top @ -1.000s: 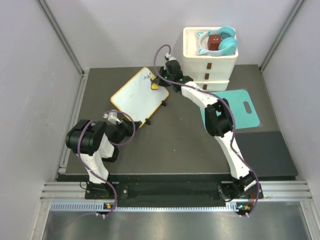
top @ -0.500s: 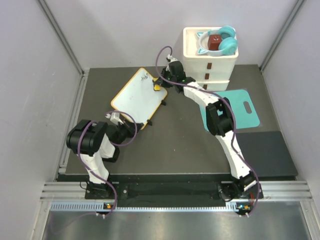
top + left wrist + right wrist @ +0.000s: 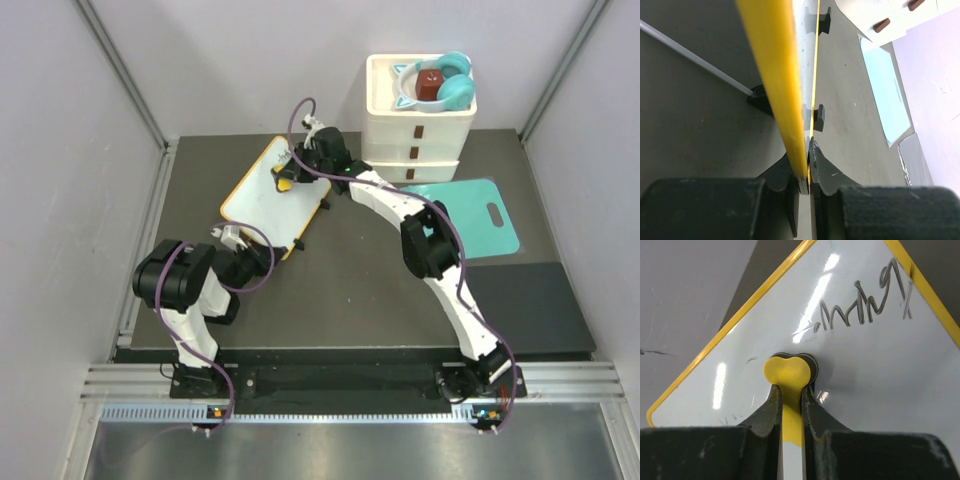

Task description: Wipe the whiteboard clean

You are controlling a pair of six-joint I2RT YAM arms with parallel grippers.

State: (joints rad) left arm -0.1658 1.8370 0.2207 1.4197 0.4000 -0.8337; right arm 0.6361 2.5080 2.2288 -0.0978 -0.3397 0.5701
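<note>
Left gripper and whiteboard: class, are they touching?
Touching. The left wrist view shows the left gripper clamped on the whiteboard's yellow edge, pinching it from both sides.

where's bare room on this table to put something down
Free: the middle of the mat, between the whiteboard, left arm and right arm. Crowded: the back, where the right arm reaches over the whiteboard beside the white drawers.
</note>
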